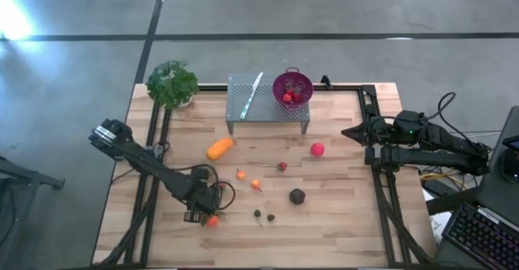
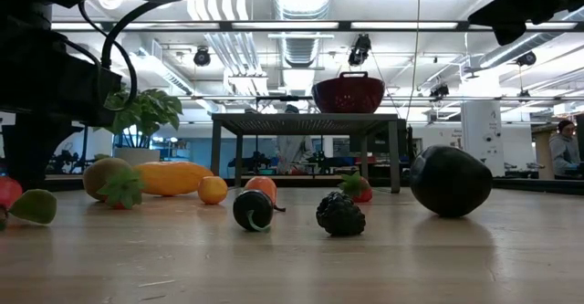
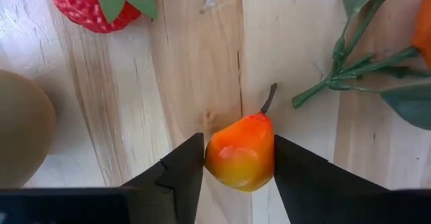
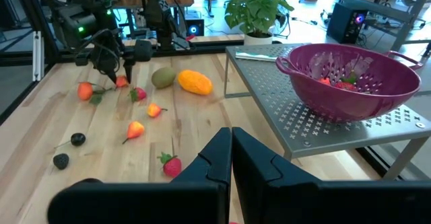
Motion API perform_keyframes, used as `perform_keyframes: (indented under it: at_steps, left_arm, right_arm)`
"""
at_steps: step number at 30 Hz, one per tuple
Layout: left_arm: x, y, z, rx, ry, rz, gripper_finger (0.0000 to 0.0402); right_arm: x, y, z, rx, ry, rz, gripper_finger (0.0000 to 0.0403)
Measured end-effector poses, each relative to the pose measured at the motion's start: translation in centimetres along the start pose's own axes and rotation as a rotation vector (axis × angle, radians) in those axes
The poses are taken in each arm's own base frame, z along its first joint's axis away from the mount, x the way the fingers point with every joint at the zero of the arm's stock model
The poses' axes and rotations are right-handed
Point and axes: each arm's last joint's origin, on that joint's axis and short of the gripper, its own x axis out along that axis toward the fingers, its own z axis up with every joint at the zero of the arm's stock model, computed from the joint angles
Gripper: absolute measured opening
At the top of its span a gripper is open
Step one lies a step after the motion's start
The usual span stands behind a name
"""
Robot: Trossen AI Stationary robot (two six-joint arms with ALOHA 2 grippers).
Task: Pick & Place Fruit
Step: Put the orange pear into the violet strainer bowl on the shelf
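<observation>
I see the wooden surface (image 1: pixel 340 229) under my left pincer (image 3: pixel 237 167), whose fingers sit against both sides of a small orange pear (image 3: pixel 240 151) resting on the wood. A strawberry (image 3: pixel 87 5) lies just ahead. My right pincer (image 4: pixel 231 150) waits pressed closed at the surface's edge.

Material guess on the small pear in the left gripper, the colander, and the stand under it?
Pear: likely moulded plastic or foam, glossy painted skin with a highlight. Colander: purple plastic by the look, smooth, perforated. Stand: probably grey metal, matte punched sheet. Left gripper pinches the pear.
</observation>
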Motion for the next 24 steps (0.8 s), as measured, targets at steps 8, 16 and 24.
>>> perform_keyframes:
  at_steps: [8, 16, 24]
  left_arm:
    - [-0.02, -0.01, 0.0, -0.001, -0.001, -0.002, 0.0138]
    - [-0.02, -0.01, 0.0, -0.008, -0.001, -0.002, 0.0149]
    - [-0.37, -0.11, 0.25, -0.017, -0.014, -0.011, 0.0146]
  right_arm:
    - [0.0, 0.0, 0.0, 0.0, 0.0, 0.0, 0.0008]
    - [0.0, 0.0, 0.0, 0.0, 0.0, 0.0, 0.0008]
    - [-0.01, 0.0, 0.0, 0.0, 0.0, 0.0, 0.0008]
